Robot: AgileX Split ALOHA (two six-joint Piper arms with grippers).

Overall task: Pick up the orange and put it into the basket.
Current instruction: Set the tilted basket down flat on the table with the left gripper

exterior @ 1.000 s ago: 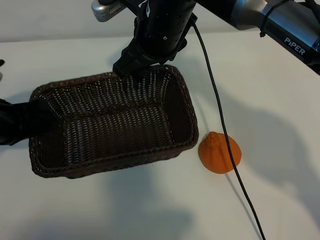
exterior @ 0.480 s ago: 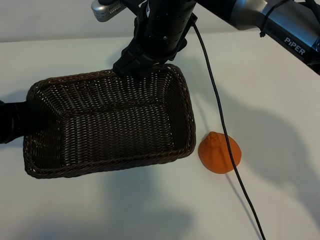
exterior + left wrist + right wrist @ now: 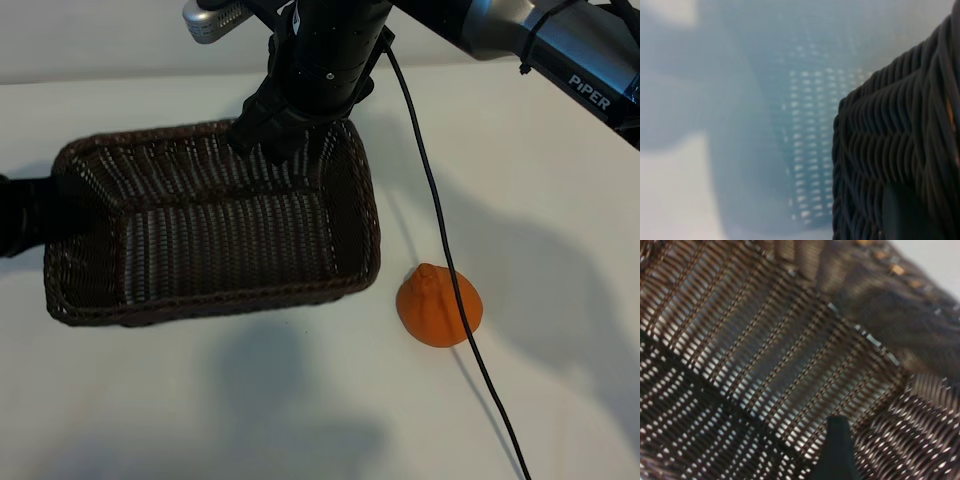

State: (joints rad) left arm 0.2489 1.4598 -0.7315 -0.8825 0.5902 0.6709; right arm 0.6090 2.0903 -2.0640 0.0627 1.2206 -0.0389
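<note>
Left gripper (image 3: 40,215) clamped on basket (image 3: 210,300) end, tilted; right gripper (image 3: 275,130) wide open, empty, over basket; orange (image 3: 438,306) on table (image 3: 560,200).

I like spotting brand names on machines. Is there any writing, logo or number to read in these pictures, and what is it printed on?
"PiPER": white letters on the dark right arm, at the upper right of the exterior view.
Nothing else readable: the basket, the orange and the black cable carry no text, and neither wrist view shows any.
</note>
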